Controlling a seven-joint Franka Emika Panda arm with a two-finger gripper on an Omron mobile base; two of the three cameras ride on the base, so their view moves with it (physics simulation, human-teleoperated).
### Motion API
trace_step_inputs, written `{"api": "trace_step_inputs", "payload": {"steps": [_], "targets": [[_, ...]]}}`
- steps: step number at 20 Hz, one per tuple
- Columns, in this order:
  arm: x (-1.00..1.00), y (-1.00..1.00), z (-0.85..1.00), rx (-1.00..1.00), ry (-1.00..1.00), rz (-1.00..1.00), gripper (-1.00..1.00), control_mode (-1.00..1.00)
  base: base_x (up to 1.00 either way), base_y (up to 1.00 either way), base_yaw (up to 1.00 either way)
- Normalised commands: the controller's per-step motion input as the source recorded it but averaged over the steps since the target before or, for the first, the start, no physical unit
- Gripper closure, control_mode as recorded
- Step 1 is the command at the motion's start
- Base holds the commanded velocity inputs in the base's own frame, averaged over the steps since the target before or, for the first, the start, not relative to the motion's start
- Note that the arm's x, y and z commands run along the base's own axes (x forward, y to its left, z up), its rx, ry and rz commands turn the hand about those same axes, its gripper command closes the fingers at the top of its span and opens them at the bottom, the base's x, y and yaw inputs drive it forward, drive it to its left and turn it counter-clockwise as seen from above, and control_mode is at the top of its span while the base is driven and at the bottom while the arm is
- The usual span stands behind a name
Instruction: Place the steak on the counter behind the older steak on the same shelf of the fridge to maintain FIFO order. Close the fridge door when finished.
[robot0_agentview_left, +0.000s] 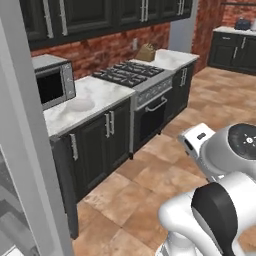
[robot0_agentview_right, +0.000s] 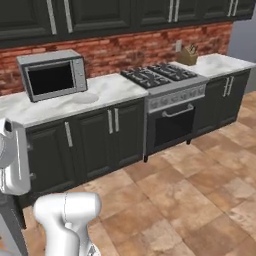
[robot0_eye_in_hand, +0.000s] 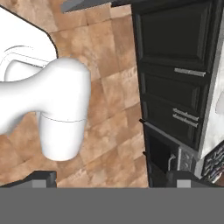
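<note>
Desk (robot0_agentview_right: 115, 90): marble top; microwave (robot0_agentview_right: 52, 76) at left, stove (robot0_agentview_right: 162, 76) to its right. Steak: not discernible beside the microwave. Claw (robot0_eye_in_hand: 111, 177): tips wide apart, holding nothing, aimed at the floor. Risk: reaching blind, striking the microwave.

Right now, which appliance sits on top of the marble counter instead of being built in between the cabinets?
The microwave stands on the counter against the brick wall; the stove is built in, with its oven door below.

Microwave (robot0_agentview_right: 52, 75) crowding counter (robot0_agentview_right: 112, 90)

Fridge door (robot0_agentview_left: 22, 150) cut off at left edge.
</note>
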Motion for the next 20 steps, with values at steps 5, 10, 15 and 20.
{"api": "trace_step_inputs", "payload": {"steps": [5,10,15,20], "targets": [[0.00,0.00,0.00,0.00,0.00,0.00,-1.00,1.00,0.93,0.05,0.58],[0.00,0.00,0.00,0.00,0.00,0.00,-1.00,1.00,0.48,-0.02,0.80],[0.00,0.00,0.00,0.00,0.00,0.00,-1.00,1.00,0.43,-0.24,0.77],[0.00,0.00,0.00,0.00,0.00,0.00,-1.00,1.00,0.40,-0.67,0.61]]}}
